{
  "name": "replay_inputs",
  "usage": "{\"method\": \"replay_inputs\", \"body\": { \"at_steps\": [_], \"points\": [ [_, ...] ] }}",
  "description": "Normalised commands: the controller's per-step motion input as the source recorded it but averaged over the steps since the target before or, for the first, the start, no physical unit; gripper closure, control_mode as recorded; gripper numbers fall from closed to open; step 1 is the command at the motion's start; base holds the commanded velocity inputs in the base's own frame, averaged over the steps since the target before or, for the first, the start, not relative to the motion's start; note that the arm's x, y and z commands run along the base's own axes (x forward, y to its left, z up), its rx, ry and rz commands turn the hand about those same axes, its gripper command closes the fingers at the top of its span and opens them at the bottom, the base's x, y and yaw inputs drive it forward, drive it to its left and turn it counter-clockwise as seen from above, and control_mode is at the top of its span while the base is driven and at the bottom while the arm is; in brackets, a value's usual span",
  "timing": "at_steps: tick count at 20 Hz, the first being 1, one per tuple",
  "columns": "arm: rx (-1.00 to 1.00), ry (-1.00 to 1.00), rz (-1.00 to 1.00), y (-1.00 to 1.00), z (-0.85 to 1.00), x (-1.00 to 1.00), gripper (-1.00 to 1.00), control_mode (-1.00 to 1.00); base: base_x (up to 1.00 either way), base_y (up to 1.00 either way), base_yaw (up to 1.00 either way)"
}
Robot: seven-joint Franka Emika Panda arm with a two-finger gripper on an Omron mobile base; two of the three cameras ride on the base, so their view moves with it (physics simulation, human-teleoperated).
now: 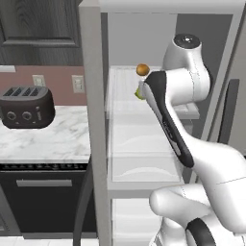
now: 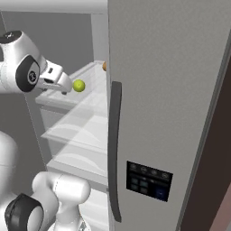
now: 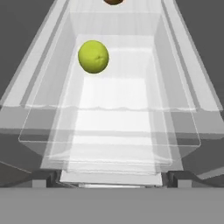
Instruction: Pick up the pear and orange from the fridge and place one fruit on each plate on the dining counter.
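Two fruits on upper fridge point(image 1: 93, 144) shelf in left base view: pear point(image 1: 140, 92) behind forearm, orange point(image 1: 142, 70) at 12 o'clock above it. Right base view: gripper point(image 2: 66, 88) spread wide, empty, pear point(image 2: 79, 85) just beyond at 3 o'clock. Hand view: pear point(image 3: 93, 57) ahead at 11 o'clock, orange point(image 3: 113, 1) farther back.

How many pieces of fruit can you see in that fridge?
2. A yellow-green pear sits on the clear upper shelf, towards the front. A browner orange ball lies further back on the same shelf. The arm and door may hide others.
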Motion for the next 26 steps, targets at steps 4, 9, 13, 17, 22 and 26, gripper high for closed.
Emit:
{"method": "replay_inputs", "body": {
  "at_steps": [4,9,13,17,22,26],
  "points": [
    [0.12,-0.10,-0.27,0.01,0.24,0.07,-1.00,-1.00,0.00,0.00,0.00],
    [0.09,0.00,-0.11,-0.09,0.21,0.07,-1.00,-1.00,0.00,0.00,0.00],
    [0.06,0.14,0.00,-0.21,0.01,0.28,-1.00,-1.00,0.00,0.00,0.00],
    [0.02,0.15,0.11,-0.10,0.00,0.35,-1.00,-1.00,0.00,0.00,0.00],
    [0.00,0.12,0.24,0.00,-0.07,0.48,-1.00,-1.00,0.00,0.00,0.00],
    [0.02,-0.02,0.19,0.00,-0.40,0.41,-1.00,-1.00,0.00,0.00,0.00]
  ]
}}
